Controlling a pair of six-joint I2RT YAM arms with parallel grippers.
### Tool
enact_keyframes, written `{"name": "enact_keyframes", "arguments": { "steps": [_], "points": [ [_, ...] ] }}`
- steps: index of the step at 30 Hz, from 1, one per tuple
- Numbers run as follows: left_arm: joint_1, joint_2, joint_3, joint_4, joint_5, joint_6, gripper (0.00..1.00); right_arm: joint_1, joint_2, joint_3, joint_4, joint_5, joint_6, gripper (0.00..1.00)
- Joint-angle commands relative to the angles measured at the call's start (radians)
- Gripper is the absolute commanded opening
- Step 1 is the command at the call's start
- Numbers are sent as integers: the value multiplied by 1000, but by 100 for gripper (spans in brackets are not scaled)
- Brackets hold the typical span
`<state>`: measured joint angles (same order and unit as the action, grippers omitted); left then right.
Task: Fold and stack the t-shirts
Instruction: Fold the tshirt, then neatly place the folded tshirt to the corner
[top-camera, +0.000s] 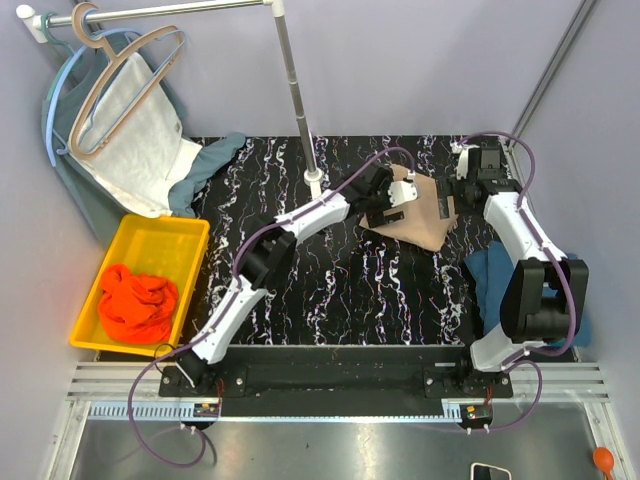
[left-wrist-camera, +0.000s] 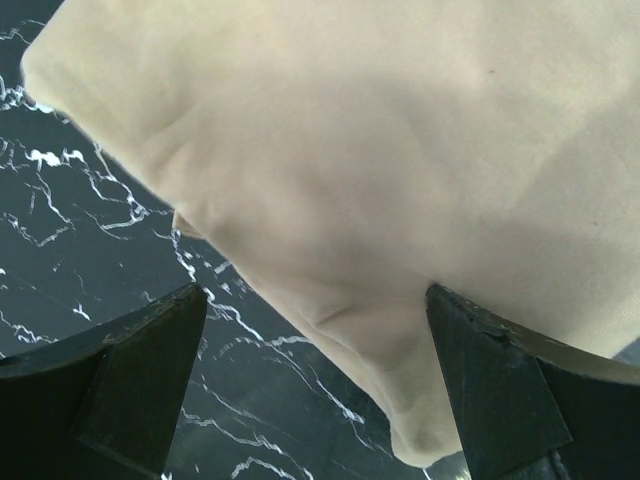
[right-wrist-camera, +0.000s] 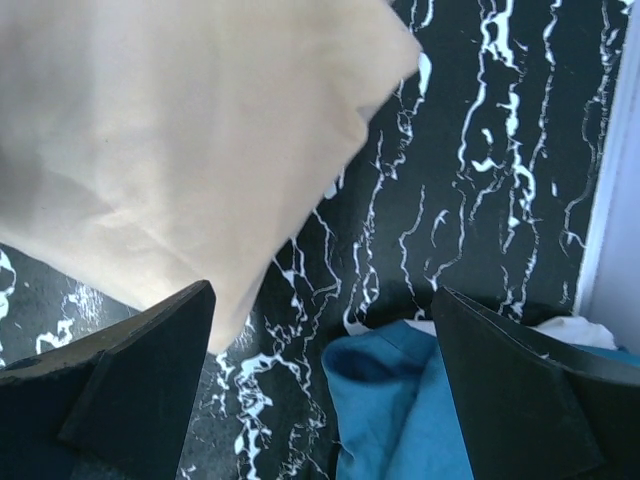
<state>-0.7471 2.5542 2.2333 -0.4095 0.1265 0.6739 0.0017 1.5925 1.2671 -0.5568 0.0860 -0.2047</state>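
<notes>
The beige-tan t-shirt (top-camera: 418, 218) lies partly folded on the black marble table (top-camera: 330, 290), back centre-right. My left gripper (top-camera: 393, 210) is open at its left edge; in the left wrist view the shirt (left-wrist-camera: 380, 150) lies just ahead of the gripper (left-wrist-camera: 315, 400), its corner reaching between the fingers. My right gripper (top-camera: 456, 193) is open at the shirt's right edge; the right wrist view shows the gripper (right-wrist-camera: 320, 400) over bare table, the beige shirt (right-wrist-camera: 170, 140) upper left. The teal-blue t-shirt (top-camera: 490, 280) lies folded at the right edge, also seen from the right wrist (right-wrist-camera: 410, 420). The orange-red t-shirt (top-camera: 137, 302) is bunched in the yellow bin (top-camera: 160, 235).
A clothes rail's upright pole (top-camera: 297, 100) stands on the table just left of my left arm. A hanger (top-camera: 120, 90) with a white cloth (top-camera: 140, 140) and a dull grey-green garment (top-camera: 205, 165) hang at the back left. Walls close in on the right.
</notes>
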Motion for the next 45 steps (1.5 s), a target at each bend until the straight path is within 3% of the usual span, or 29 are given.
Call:
{"name": "enact_keyframes", "arguments": {
  "steps": [1, 5, 12, 18, 26, 31, 45],
  "points": [
    [-29, -109, -184, -104, -34, 27, 99, 4, -75, -43, -20, 46, -39, 100],
    [-37, -209, -363, -68, -51, -5, 98, 4, -78, -83, -17, 52, -27, 100],
    [-55, -390, -690, 26, -82, -54, 96, -32, 30, -39, -37, -110, 71, 100],
    [-77, -465, -797, 51, -107, -89, 95, -57, 173, 58, -40, -317, 99, 100],
    [-120, -600, -998, 83, -77, -145, 93, -58, 267, 140, -48, -397, 100, 99],
    [-156, -686, -1060, 98, -74, -171, 94, -58, 256, 150, -64, -456, 96, 99],
    [-161, -842, -989, 103, -123, -162, 98, -58, 225, 110, -123, -517, 13, 100]
  ]
}}
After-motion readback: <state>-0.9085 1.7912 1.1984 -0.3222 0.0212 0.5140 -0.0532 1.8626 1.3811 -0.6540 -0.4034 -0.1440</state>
